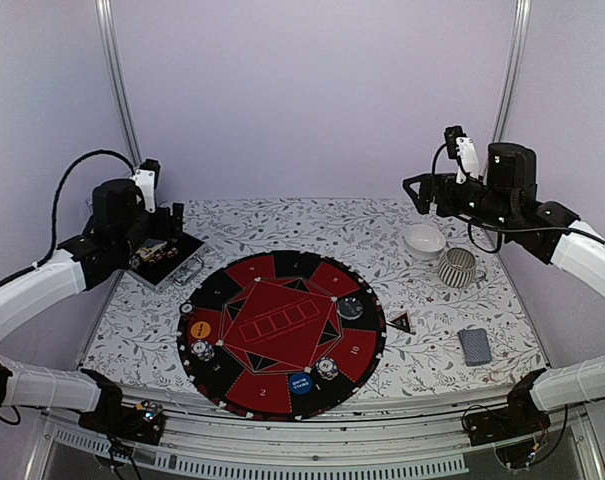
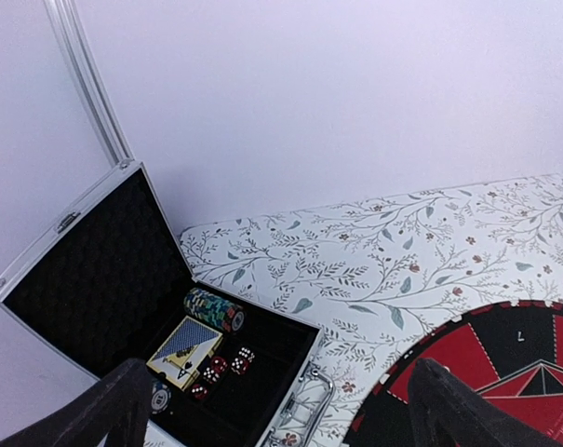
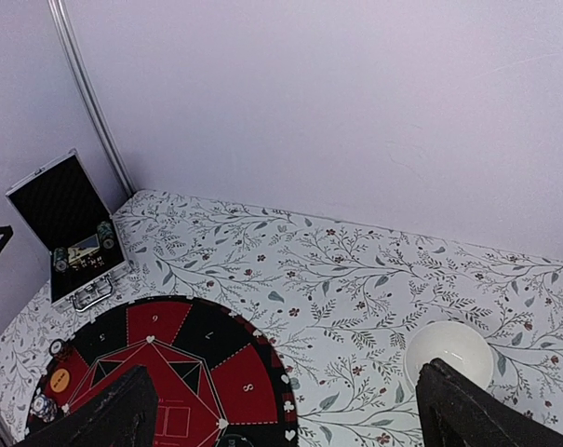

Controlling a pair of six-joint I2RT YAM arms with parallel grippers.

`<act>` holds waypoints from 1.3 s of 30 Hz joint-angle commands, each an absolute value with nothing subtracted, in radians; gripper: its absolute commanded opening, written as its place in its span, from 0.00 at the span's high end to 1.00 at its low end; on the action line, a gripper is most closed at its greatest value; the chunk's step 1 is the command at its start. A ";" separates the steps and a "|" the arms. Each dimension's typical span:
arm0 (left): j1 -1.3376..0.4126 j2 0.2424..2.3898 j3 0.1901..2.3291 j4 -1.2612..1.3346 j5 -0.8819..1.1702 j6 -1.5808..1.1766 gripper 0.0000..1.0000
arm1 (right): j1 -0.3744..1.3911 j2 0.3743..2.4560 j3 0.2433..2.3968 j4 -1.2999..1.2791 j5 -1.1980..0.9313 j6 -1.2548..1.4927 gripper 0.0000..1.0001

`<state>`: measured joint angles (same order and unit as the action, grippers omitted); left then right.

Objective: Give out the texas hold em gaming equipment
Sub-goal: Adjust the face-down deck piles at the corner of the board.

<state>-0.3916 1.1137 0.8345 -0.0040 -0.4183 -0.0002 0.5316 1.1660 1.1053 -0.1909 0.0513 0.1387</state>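
Nearest the arm bases, a round red-and-black mat [image 1: 282, 330] lies flat on the leaf-patterned bench [image 1: 432, 345]. On its near rim sits the blue disc button [image 1: 300, 382], its white lettering too small to read, with one of the poker chips [image 1: 327, 368] just beside it to the right; more chips sit on the mat's left rim and right side. The orange disc button [image 1: 200, 328] rests on the left rim, just beyond one of those chips. White numerals mark the mat's segments: 2 and 10 read from above, 9 and 8 from the right wrist view. Off the mat to the right, the small black-red triangle marker [image 1: 400, 322] lies just beside its edge, and the deck of grey-blue-backed playing cards [image 1: 474, 346] lies face down farther right, apart from everything else. Beyond these stands the ribbed grey cup [image 1: 458, 267] with the white bowl [image 1: 423, 240] just behind it, both between the cards and the right arm. At the far left an open case [image 2: 86, 270] holds a row of chips [image 2: 214, 309], a second deck [image 2: 183, 349] with a patterned blue back, and red dice [image 2: 221, 365]. The left tool [image 2: 279, 368] hangs above the case's front edge, fingers spread wide and gripping nothing; the right tool [image 3: 286, 371] hangs high over the bench near the bowl, equally spread and empty
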 commanded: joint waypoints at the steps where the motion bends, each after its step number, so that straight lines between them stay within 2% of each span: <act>1: -0.387 1.071 0.818 0.052 -0.439 0.018 0.02 | 0.526 1.131 1.135 -0.246 0.065 0.223 0.01; 12: -0.389 0.964 0.759 0.103 -0.456 0.048 0.02 | 0.526 1.097 1.167 -0.301 0.013 0.280 0.01; 21: -0.388 0.948 0.742 0.123 -0.476 0.041 0.02 | 0.525 1.124 1.201 -0.632 0.212 0.282 0.01; 26: -0.389 0.970 0.731 0.135 -0.510 0.053 0.02 | 0.517 1.168 1.180 -0.708 0.276 0.259 0.01; 34: -0.381 1.029 0.721 0.147 -0.568 0.072 0.02 | 0.273 1.280 1.097 -0.705 0.150 0.214 0.01; 39: -0.377 1.037 0.722 0.142 -0.545 0.065 0.02 | 0.236 1.269 1.031 -0.778 0.133 0.244 0.01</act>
